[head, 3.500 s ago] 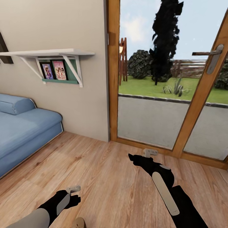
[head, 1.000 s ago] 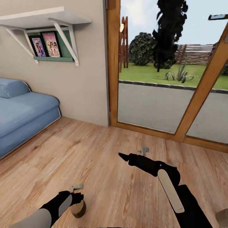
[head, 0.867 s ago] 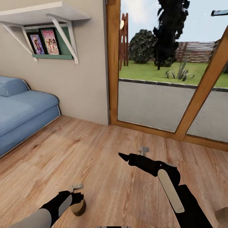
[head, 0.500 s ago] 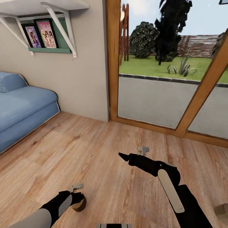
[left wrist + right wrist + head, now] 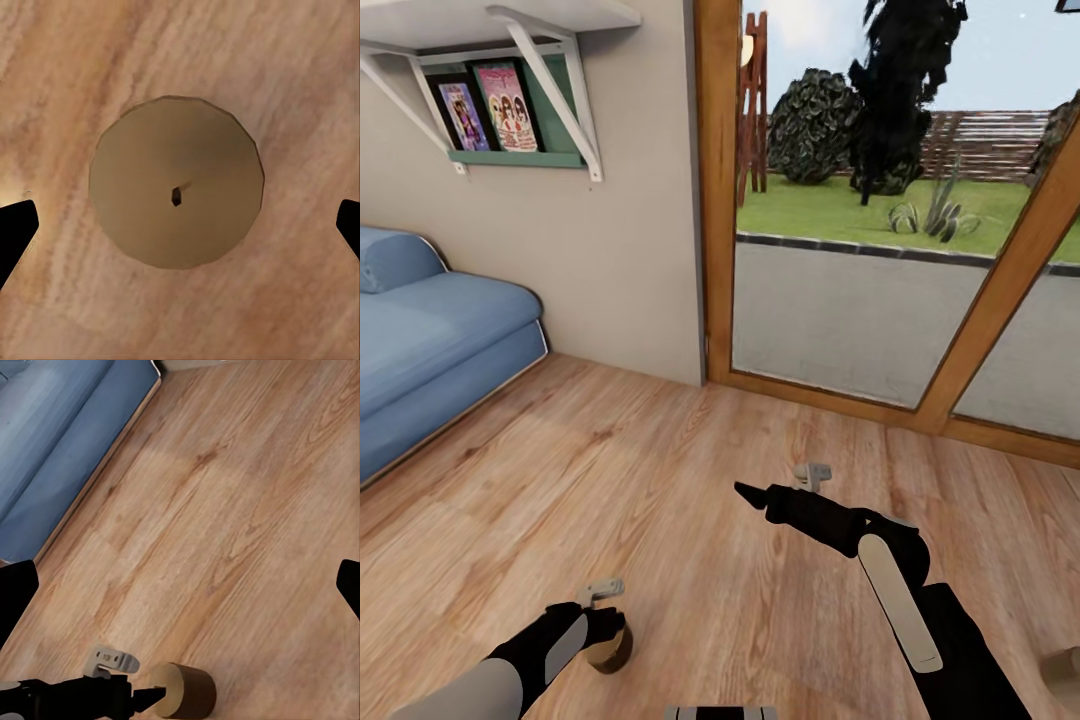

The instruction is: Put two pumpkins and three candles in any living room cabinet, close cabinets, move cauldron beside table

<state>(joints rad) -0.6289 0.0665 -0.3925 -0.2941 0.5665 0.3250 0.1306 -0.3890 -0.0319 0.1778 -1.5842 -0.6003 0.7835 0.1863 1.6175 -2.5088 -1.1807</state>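
Left gripper (image 5: 180, 217) hovers over candle (image 5: 177, 191) on floor (image 5: 690, 560), jaws spread wide, candle upright, centred between them, wick facing wrist. Right gripper (image 5: 752, 494) farther off, also open, empty.

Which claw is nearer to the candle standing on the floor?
The left claw: it hangs directly above the candle, fingers wide on both sides. The right claw is held farther off, over bare floor.

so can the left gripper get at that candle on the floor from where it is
Probably yes. The left gripper hangs straight above the candle with its fingers spread to either side, and the floor around the candle is bare, so a straight descent looks unobstructed.
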